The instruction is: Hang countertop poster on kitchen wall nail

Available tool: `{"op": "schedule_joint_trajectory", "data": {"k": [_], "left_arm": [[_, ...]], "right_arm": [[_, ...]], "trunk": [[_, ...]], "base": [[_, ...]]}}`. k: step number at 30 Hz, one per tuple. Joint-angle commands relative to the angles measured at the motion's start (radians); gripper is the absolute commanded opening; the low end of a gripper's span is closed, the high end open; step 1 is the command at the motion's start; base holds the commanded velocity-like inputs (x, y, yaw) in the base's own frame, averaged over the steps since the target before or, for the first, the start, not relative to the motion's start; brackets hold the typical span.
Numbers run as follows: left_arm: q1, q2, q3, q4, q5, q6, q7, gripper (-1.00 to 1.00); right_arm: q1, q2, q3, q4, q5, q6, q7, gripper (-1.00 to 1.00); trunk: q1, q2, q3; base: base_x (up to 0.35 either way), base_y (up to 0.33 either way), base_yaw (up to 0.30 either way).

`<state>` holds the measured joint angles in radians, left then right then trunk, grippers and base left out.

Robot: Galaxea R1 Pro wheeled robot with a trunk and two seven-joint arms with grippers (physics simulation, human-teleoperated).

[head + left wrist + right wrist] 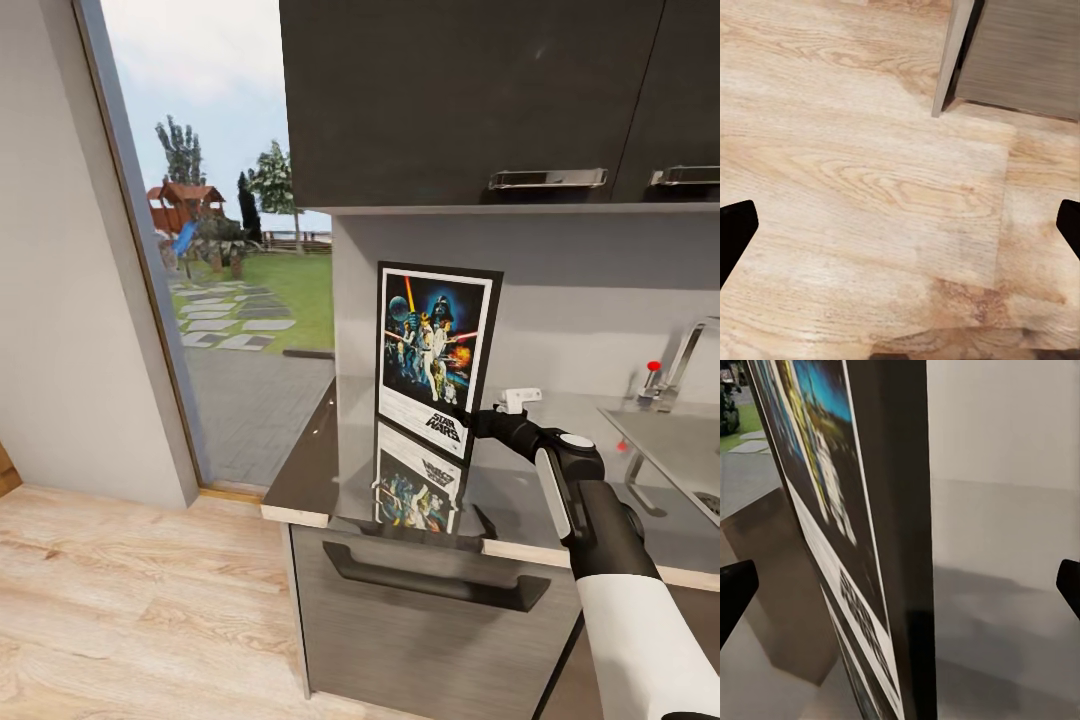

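Upright on the tabletop [310, 480], the poster [436, 358] stands on its short bottom edge with its long axis vertical, leaning only slightly. Its printed face looks out toward the room and the robot, with the "STAR WARS" lettering at the bottom and the figures above it. Behind it is the pale grey wall [600, 290], and its mirror image shows in the glossy dark slab directly below it. It stands near the tabletop's end by the glass door [220, 250], well apart from the sink [670, 450] and tap [685, 360] farther along.

From the head view, the right arm reaches in from the lower right, and the right tool [480, 420] is at the poster's lower right edge. In the right wrist view the poster [881, 547] is seen nearly edge-on, its black frame running the full height between the two dark fingertips [735, 589], which stand wide apart at either side of the picture and do not touch it.

The left tool [900, 225] hangs over the wooden floor [855, 172] with its fingertips [733, 232] likewise spread wide, near the corner of a grey cabinet [1027, 52]. Dark upper cabinets [460, 90] with bar handles hang above the poster.
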<state>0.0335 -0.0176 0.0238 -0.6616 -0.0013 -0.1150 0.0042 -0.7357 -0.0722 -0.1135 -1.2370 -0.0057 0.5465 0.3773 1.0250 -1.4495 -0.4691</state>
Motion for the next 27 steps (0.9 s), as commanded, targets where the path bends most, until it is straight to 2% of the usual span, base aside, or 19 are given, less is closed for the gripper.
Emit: {"op": "schedule_joint_trajectory", "data": {"k": [1,2,3,27], "left_arm": [[0.0,-0.001,0.002,-0.001,0.0,-0.002,0.0,1.0],[0.0,-0.001,0.002,-0.001,0.0,-0.002,0.0,1.0],[0.0,-0.001,0.002,-0.001,0.0,-0.002,0.0,1.0],[0.0,-0.001,0.002,-0.003,0.0,-0.002,0.0,1.0]], "right_arm": [[-0.001,0.0,-0.002,-0.001,0.0,0.006,0.005,1.0],[-0.001,0.0,-0.002,-0.001,0.0,0.006,0.005,1.0],[-0.001,0.0,-0.002,-0.001,0.0,0.006,0.005,-1.0],[-0.001,0.0,-0.001,0.034,-0.002,0.004,0.005,-1.0]], "trunk": [[0.0,-0.001,-0.001],[0.0,-0.001,-0.001],[0.0,-0.001,-0.001],[0.0,-0.001,-0.001]], "base": [[0.002,0.0,0.0],[0.001,0.0,0.0],[0.0,0.0,0.0],[0.0,0.0,0.0]]}}
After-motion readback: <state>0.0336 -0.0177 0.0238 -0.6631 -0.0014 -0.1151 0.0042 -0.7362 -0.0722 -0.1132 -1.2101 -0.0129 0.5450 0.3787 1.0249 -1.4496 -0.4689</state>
